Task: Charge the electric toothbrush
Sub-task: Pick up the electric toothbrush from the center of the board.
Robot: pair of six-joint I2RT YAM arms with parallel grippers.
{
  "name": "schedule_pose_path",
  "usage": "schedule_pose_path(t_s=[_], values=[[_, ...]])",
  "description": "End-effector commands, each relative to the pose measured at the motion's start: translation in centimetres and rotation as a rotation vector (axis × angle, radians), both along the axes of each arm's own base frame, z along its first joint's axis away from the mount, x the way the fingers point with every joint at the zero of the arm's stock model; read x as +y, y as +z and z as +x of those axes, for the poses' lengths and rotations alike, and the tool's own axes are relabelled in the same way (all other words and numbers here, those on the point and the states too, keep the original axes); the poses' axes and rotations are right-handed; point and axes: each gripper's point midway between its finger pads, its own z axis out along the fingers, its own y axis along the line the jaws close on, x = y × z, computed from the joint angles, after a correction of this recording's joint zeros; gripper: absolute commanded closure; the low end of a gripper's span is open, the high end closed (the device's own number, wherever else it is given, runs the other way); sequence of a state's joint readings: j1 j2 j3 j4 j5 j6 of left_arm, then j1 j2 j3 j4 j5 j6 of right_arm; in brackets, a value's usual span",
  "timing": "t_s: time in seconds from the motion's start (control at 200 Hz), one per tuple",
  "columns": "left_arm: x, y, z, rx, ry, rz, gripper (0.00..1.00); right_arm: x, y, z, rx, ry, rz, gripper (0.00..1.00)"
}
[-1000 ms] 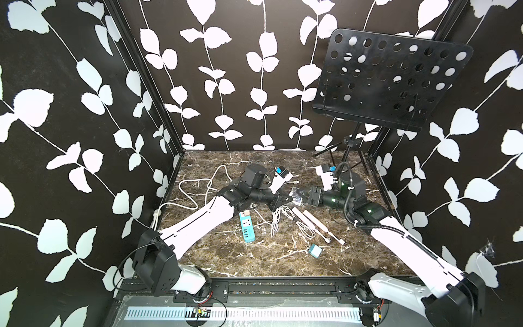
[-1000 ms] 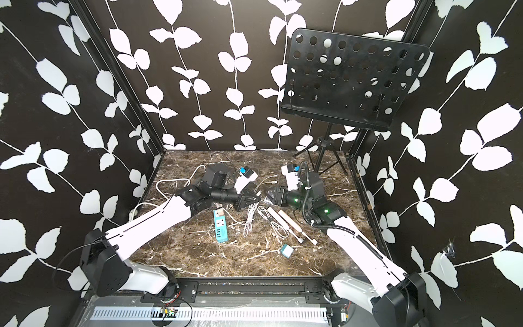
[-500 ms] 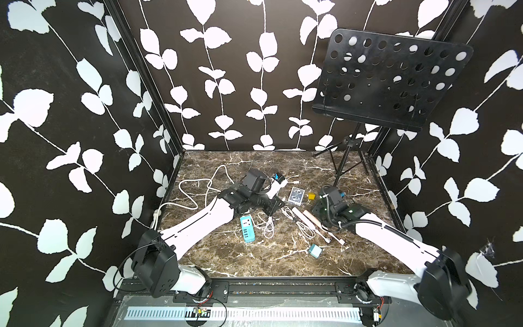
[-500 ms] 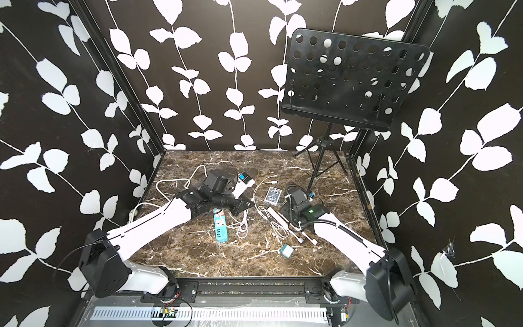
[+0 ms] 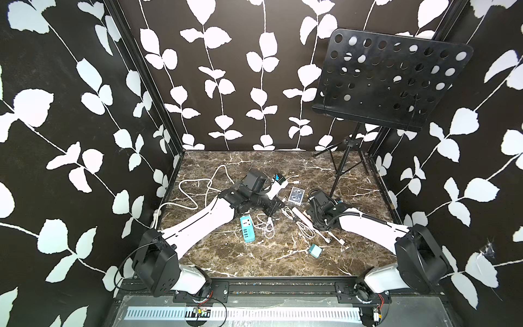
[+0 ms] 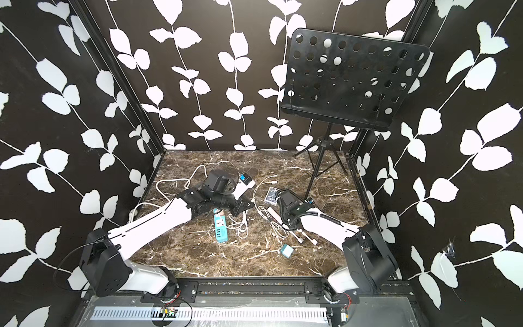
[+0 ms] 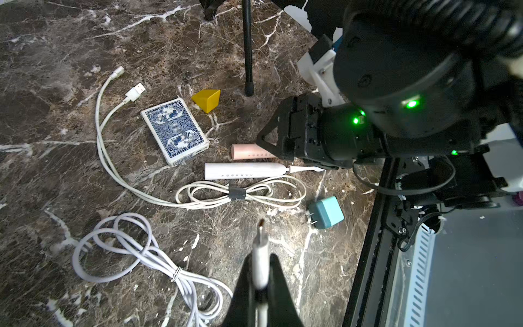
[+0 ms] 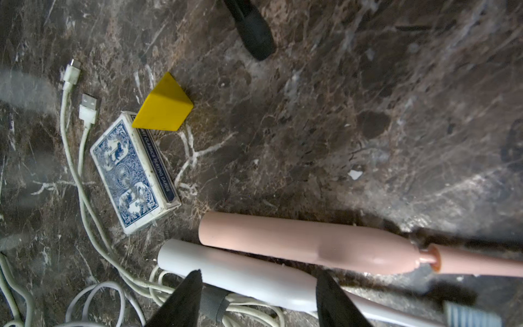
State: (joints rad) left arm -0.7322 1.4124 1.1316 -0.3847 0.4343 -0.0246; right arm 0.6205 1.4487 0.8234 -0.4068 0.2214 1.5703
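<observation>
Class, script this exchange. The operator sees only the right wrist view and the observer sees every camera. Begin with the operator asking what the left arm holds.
Operator: My right gripper is open over the white toothbrush. What does the left arm hold?
Observer: The left gripper is shut on a white cable plug, whose metal tip sticks out past the fingertips.
Operator: Is there a charger that I cannot see?
Observer: Yes. A teal wall adapter lies beside the bundled cable, near the white toothbrush's head end.
</observation>
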Motion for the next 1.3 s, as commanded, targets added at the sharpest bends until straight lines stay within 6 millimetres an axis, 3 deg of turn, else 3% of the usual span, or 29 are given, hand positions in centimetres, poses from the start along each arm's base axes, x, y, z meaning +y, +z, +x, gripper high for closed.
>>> schedule_pose_path(t_s=[0.0,0.295,0.655,0.97,1.1,1.295], values=[[0.2,-0.3,-0.8,0.005,-0.029,0.008,1.0,-0.2,-0.3,-0.5,0.01,-0.192,0.096,0.35],[0.2,-0.6,-0.9,0.007,-0.034,0.009,1.0,-1.0,-1.6,-1.9,0.044,-0.247,0.095,0.31],[0.3,-0.8,-0.8,0.006,-0.03,0.014,1.0,-2.8,-3.0,-0.9,0.043,-0.278,0.024,0.3],[0.6,-0.7,-0.4,-0.014,-0.013,0.028,1.0,-2.9,-3.4,0.7,0.099,-0.203,-0.045,0.43],[0.7,-0.7,-0.2,-0.027,-0.005,0.037,1.0,-3.7,-4.6,0.3,0.188,-0.169,-0.119,0.5],[0.8,-0.6,-0.1,-0.034,-0.002,0.04,1.0,-5.7,-4.6,0.8,0.191,-0.177,-0.153,0.62]])
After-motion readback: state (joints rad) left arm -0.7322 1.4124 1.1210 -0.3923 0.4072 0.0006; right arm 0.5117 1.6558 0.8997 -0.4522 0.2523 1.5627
